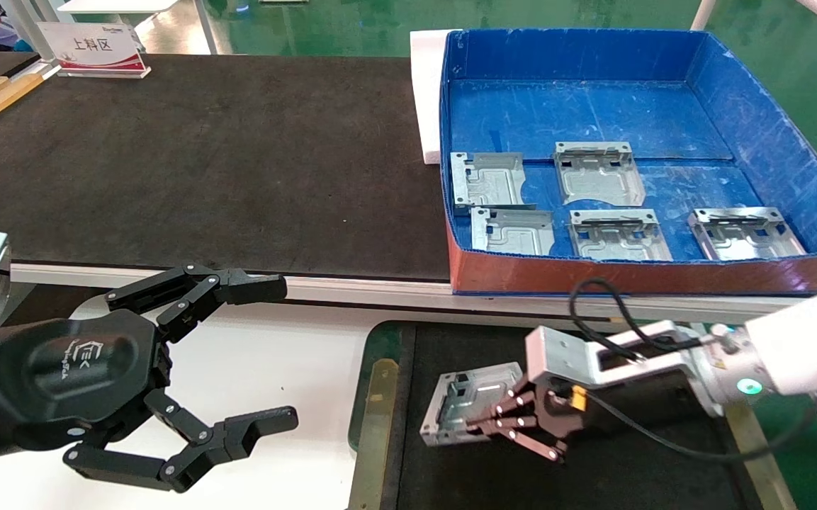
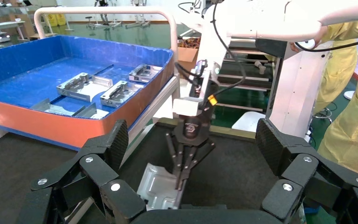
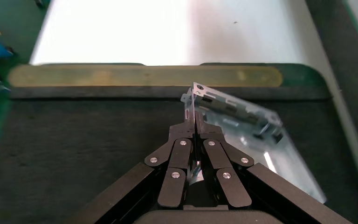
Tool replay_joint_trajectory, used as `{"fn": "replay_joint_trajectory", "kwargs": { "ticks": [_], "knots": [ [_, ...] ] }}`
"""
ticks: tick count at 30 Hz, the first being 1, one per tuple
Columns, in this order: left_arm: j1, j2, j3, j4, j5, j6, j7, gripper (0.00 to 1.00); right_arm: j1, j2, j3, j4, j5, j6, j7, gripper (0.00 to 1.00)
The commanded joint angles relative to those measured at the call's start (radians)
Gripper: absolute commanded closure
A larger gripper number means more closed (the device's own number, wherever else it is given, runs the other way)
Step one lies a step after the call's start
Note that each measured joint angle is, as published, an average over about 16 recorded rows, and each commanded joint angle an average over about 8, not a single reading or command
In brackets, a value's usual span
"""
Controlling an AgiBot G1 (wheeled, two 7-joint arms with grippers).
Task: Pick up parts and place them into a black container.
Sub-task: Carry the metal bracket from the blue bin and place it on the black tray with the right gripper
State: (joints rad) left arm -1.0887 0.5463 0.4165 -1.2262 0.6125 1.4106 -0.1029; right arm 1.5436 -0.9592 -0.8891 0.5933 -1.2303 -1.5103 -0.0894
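Right wrist view shows the right pincer (image 3: 194,122) clamped tight on a tilted part's (image 3: 242,140) edge over the black container (image 3: 74,135); left pincer (image 1: 277,354) gapes wide, empty.

You can read "上料区" on the white placard (image 1: 94,48) standing at the desk's far left corner; the logo on the left pincer's (image 1: 270,354) housing is illegible.
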Motion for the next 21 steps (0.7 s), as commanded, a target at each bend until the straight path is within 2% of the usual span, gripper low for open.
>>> {"fn": "replay_joint_trajectory", "kwargs": {
  "ticks": [1, 9, 21],
  "knots": [
    [0.000, 0.000, 0.000, 0.000, 0.000, 0.000, 0.000, 0.00, 0.012, -0.027, -0.006, -0.031, -0.015, 0.007, -0.035, 1.00],
    [0.000, 0.000, 0.000, 0.000, 0.000, 0.000, 0.000, 0.00, 0.027, -0.101, -0.021, -0.143, -0.050, 0.031, -0.161, 1.00],
    [0.000, 0.000, 0.000, 0.000, 0.000, 0.000, 0.000, 0.00, 0.040, -0.167, -0.037, -0.283, -0.088, 0.078, -0.327, 1.00]
  ]
}}
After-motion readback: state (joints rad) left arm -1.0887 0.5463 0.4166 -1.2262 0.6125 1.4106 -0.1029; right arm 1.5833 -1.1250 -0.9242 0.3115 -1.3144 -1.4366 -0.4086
